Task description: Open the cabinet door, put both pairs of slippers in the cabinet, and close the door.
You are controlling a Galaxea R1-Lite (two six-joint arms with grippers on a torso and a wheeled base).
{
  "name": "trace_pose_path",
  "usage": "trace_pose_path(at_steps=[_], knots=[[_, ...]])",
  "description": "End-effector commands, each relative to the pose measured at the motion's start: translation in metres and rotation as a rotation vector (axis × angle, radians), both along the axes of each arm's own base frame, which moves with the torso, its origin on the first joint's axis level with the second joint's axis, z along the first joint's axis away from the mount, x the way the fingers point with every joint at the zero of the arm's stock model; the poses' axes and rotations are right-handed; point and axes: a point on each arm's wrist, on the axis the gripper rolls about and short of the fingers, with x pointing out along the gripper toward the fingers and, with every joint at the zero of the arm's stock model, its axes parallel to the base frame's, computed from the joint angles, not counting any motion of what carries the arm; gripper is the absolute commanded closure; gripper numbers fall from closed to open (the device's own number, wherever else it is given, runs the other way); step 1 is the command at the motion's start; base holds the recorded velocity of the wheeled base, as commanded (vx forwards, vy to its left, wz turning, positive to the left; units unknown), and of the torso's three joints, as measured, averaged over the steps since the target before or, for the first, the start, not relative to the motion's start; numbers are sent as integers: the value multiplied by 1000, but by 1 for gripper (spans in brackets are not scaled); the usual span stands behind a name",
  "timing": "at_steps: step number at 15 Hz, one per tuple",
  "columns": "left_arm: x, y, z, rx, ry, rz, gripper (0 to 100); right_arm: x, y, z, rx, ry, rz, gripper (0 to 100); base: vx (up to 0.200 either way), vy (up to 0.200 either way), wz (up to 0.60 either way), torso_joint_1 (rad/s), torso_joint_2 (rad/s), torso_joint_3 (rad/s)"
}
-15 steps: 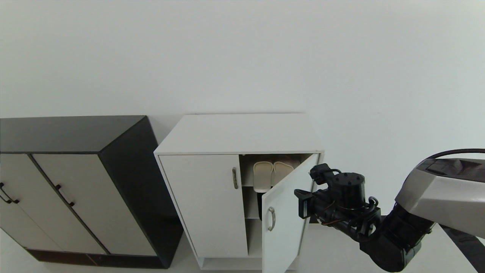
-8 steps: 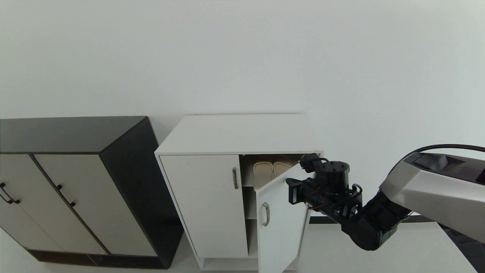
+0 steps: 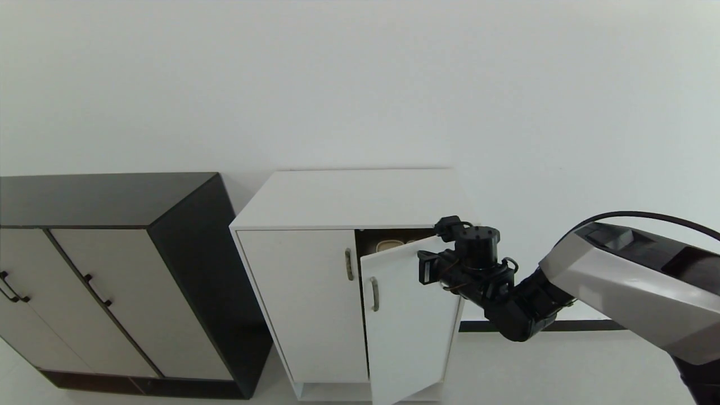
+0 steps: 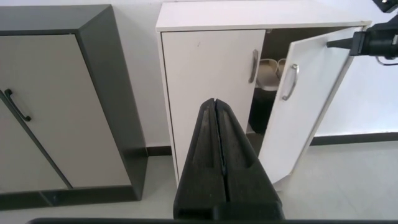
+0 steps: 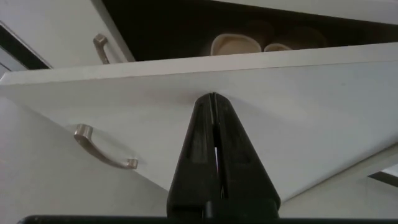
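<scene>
Your right claw, pinched shut and empty, rests against the half-closed door near its top edge. The panel looks stiff and light, so push flat, nearer the handle. The slippers sit inside the cabinet.

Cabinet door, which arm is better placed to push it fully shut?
Right. The right gripper, shut, sits against the outer face of the ajar door; the left gripper hangs back, apart from the cabinet.

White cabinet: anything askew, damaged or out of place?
Nothing on the white cabinet looks damaged or spilled. Its right door is ajar at an angle, not yet shut, with the right gripper, fingers shut, against its outer face. Cream slippers sit side by side inside, near the top.
</scene>
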Motion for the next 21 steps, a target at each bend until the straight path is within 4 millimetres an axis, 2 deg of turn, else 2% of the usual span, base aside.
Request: trace_pose_path(at_steps=[1,5,21], knots=[[0,0,0,-1,1,1,100,9,3,-4,2,-1,-5,100,0,0,0,0,0,0],[0,0,0,5,2,-2,100,20,9,-2,-7,10,-9,100,0,0,0,0,0,0],[0,0,0,8,2,-4,100,45,-12,-8,7,-14,-74,100,0,0,0,0,0,0]])
